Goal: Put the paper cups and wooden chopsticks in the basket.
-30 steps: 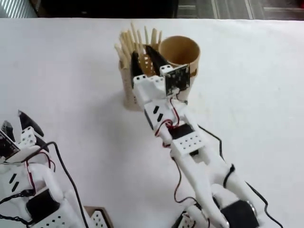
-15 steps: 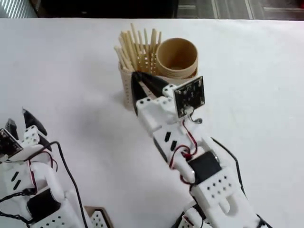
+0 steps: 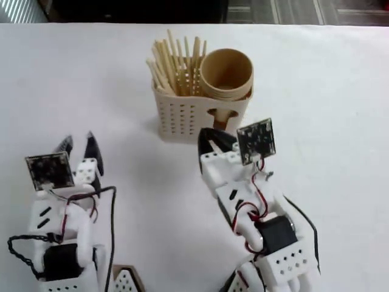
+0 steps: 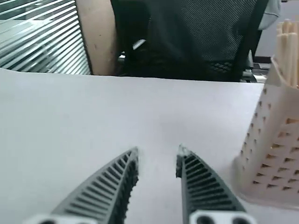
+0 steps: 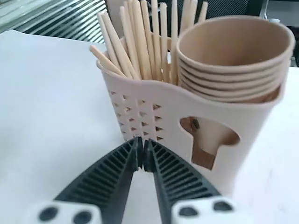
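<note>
Right arm (image 3: 234,182) has backed off the basket (image 3: 182,118), jaws clenched empty; left arm (image 3: 64,219) has risen, jaws released. Cups (image 3: 226,73) and chopsticks (image 3: 173,61) sit inside, so the task looks done.

Readable text, labels, numbers and signs: none for you to log.
- On the paper cups (image 5: 233,51), a brown patch and a dark dot show through the cut-out in the basket (image 5: 154,100) wall. You cannot read either as print.
- On the left wrist's circuit board (image 3: 47,170) and the right wrist's circuit board (image 3: 255,139), no marking is legible.
</note>
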{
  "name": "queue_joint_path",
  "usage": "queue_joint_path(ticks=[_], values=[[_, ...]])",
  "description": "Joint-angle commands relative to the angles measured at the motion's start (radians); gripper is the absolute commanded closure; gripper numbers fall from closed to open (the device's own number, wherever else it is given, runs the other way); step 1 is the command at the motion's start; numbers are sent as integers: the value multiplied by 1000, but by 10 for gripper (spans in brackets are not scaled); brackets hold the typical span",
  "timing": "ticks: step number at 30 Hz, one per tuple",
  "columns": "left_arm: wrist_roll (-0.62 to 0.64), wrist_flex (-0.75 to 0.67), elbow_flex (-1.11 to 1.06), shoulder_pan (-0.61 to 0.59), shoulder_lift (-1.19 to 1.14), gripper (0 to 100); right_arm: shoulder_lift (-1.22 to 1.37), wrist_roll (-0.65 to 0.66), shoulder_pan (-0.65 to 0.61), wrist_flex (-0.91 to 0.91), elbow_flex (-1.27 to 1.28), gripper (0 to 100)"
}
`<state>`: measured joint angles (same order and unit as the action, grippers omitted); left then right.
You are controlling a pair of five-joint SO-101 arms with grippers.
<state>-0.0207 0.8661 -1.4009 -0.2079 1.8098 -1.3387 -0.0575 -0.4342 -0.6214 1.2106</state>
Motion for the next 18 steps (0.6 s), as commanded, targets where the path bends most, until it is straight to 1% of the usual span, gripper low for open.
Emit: queue_joint_path(ticks=[1, 5, 9, 13, 18], values=[[-9, 29, 48, 73, 10, 853, -131, 8, 39, -5, 98, 981], [-9, 83, 48, 124, 10, 854, -300, 8, 76, -67, 229, 981], [0, 104, 51, 122, 10, 864, -466, 8, 119, -154, 328, 981], [11, 101, 54, 125, 10, 916, -441, 5, 162, -200, 350, 981], [11, 104, 46, 128, 10, 918, -458, 0, 219, -292, 351, 981]])
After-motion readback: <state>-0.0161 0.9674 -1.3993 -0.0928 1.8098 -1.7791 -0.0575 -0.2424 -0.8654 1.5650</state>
